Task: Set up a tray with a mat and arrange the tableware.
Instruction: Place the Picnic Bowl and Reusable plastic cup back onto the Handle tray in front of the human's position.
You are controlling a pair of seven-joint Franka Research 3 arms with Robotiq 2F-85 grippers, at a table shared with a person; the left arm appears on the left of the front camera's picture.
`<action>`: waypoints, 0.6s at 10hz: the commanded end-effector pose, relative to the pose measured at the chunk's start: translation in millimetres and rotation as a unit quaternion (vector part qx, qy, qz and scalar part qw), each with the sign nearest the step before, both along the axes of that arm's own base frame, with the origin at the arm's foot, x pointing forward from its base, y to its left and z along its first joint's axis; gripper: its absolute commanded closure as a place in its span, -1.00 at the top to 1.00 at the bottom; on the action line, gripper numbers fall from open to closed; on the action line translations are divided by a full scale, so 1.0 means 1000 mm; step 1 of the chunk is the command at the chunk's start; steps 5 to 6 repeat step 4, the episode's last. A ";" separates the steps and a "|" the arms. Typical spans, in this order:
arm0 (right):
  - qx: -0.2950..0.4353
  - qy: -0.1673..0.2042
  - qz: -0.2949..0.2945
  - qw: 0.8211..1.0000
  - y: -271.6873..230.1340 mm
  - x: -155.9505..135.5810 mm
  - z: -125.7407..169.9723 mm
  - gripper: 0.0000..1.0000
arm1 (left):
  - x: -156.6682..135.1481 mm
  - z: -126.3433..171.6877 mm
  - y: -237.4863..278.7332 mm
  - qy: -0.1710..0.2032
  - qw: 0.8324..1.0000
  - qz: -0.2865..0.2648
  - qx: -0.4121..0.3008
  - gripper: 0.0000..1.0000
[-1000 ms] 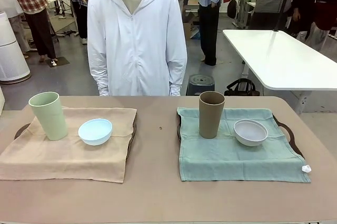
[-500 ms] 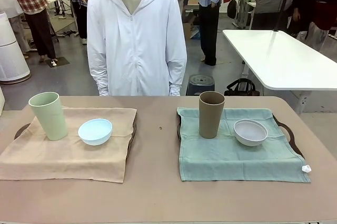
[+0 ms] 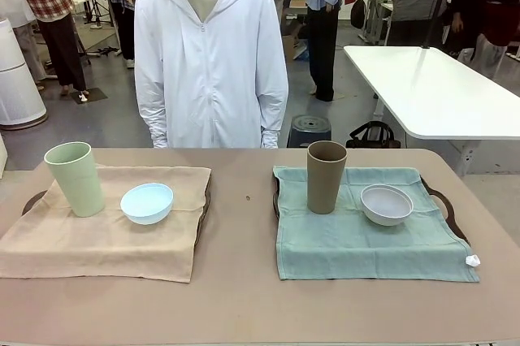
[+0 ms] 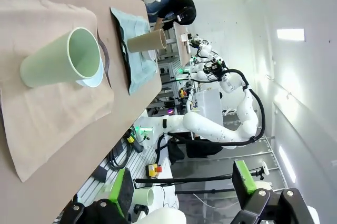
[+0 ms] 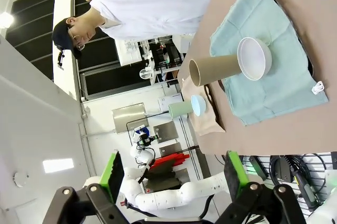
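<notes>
**Tableware set on two mats, both grippers wide open**

Tableware sits in two pairs on the table (image 3: 244,281), w/ the brown cup (image 3: 326,176) as landmark. Brown cup stands upright on the teal mat (image 3: 366,240), near its back edge. White bowl (image 3: 387,204) is just beside the brown cup, on the robot's right of it, same mat, not touching. A dark tray (image 3: 443,200) shows under the teal mat, handle poking out beyond the bowl.

Well apart from the brown cup, on the robot's left of it, lies a beige mat (image 3: 97,240). Green cup (image 3: 74,178) stands upright at its far left; light blue bowl (image 3: 147,202) is between green cup and brown cup, close to the green one.

Person in a white jacket (image 3: 210,54) stands behind the table, left of the brown cup, arms down.

Left gripper (image 4: 181,192): off the table, jaws fully apart, nothing held. Right gripper (image 5: 171,174): same, jaws spread wide, empty, brown cup and white bowl well ahead of it.
</notes>
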State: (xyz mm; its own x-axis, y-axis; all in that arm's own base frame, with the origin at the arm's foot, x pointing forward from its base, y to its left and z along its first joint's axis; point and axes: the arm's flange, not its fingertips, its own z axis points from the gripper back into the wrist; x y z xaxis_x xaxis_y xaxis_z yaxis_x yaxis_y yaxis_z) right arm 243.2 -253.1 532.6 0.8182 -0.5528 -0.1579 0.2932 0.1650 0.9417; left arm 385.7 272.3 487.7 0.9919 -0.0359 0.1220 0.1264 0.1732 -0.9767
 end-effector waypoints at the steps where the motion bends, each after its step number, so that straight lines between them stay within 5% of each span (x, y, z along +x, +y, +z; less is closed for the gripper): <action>1: 0.007 -0.012 0.001 1.000 0.003 -0.001 -0.002 1.00 | -0.001 0.000 0.001 0.000 1.000 0.003 -0.001 1.00; 6: 0.007 -0.012 0.001 1.000 0.003 -0.001 -0.002 1.00 | -0.001 0.000 0.001 0.000 1.000 0.003 -0.001 1.00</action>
